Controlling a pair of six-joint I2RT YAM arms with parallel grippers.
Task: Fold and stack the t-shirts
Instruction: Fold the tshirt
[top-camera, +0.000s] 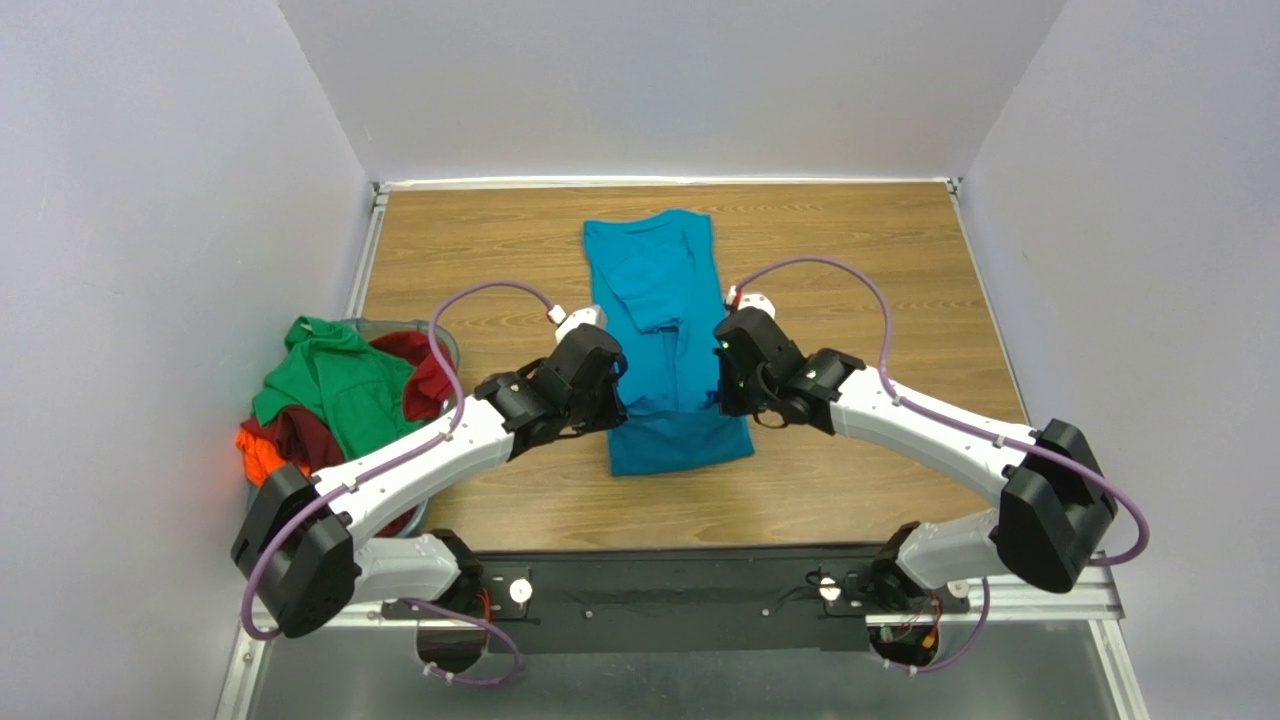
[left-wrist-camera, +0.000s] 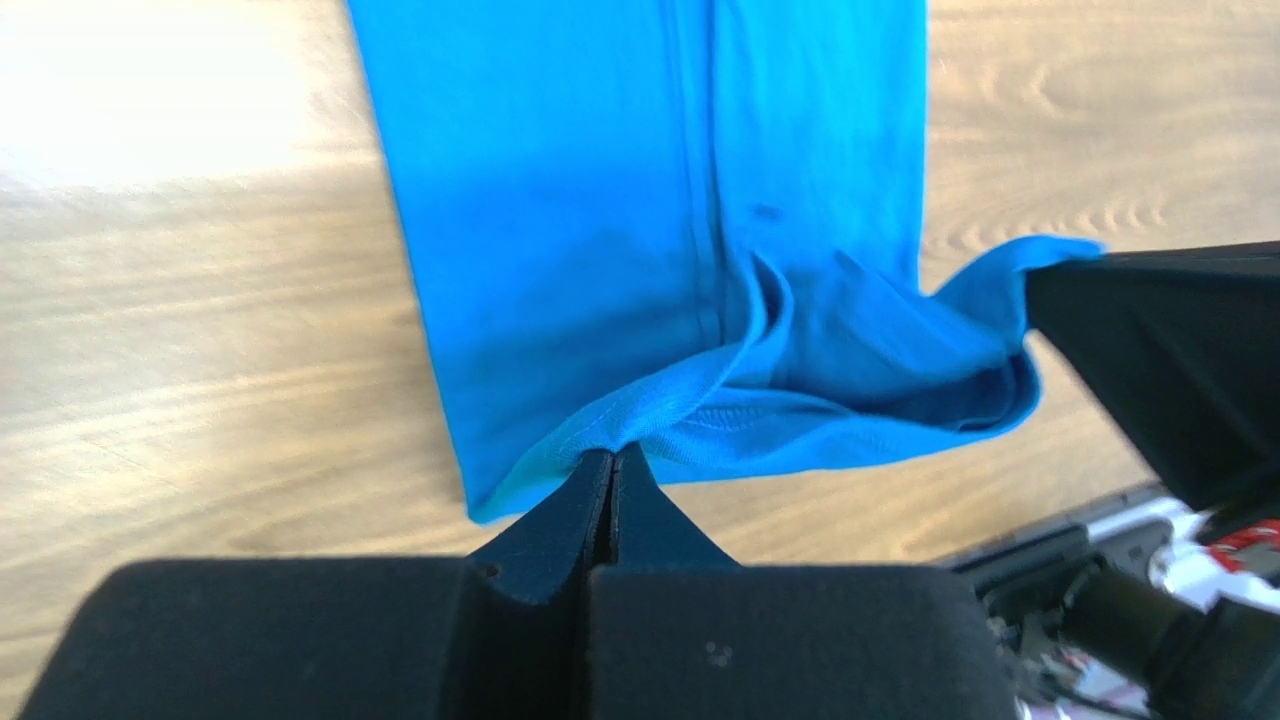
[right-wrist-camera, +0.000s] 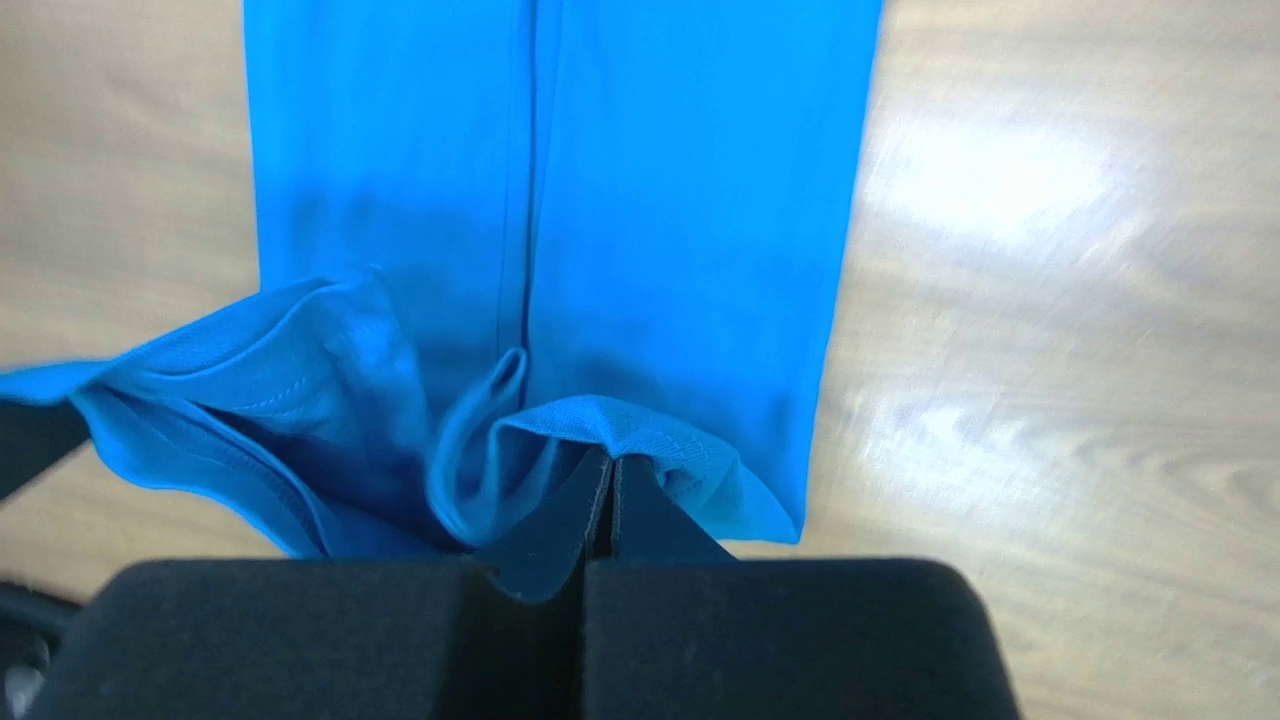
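Note:
A teal-blue t-shirt lies on the wooden table as a long narrow strip, sides folded in. My left gripper is shut on its near hem at the left. My right gripper is shut on the near hem at the right. Both hold the hem lifted a little above the cloth below, so it sags between them. The green t-shirt, the dark red t-shirt and the bright orange t-shirt lie heaped in the basket at the left.
The grey-blue basket stands at the table's left edge, beside my left arm. White walls close the table on three sides. Bare wood lies to the right of the teal shirt.

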